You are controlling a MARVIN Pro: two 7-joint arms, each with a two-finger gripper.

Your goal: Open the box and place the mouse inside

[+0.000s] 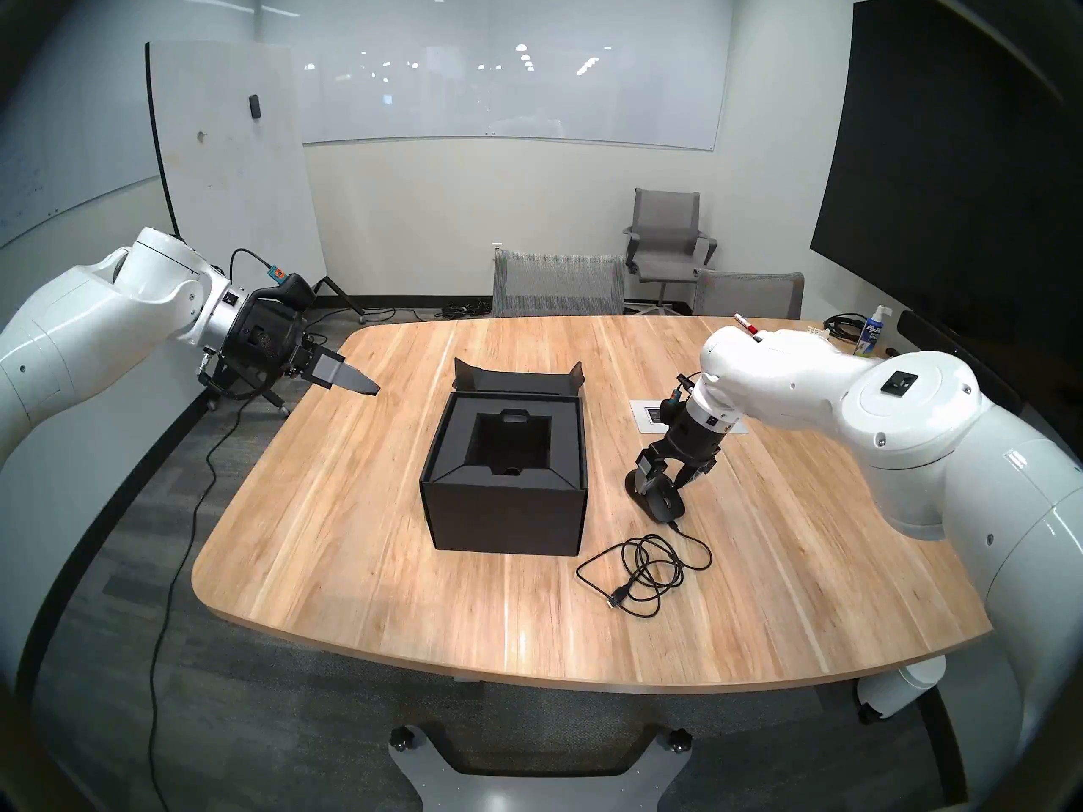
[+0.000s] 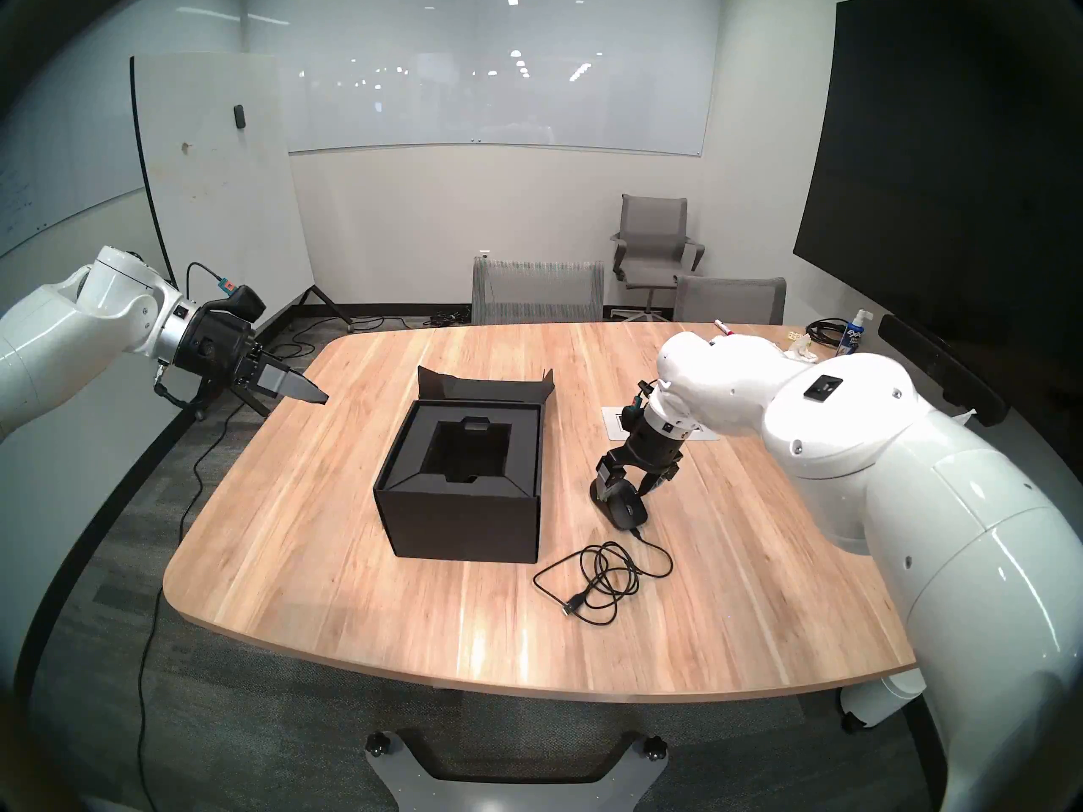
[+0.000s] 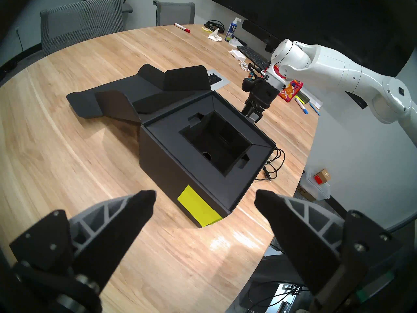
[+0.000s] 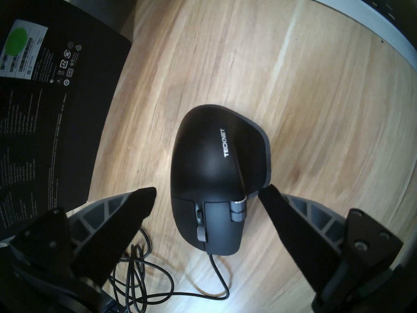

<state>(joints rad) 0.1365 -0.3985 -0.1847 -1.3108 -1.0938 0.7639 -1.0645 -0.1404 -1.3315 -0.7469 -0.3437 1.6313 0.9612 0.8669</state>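
Wooden table (image 1: 351, 500) in a meeting room, box open, mouse not yet lifted.

At the left the left gripper (image 1: 357, 381) hangs over the table's edge, fingers spread around nothing. Mid-table sits the black box (image 1: 504, 500), flap thrown back, foam well bare. To its right the mouse (image 1: 659, 503) lies on the wood, cable (image 1: 644, 565) coiled in front of it; the right gripper (image 4: 206, 192) points down over the mouse, jaws wide, one finger on each side.
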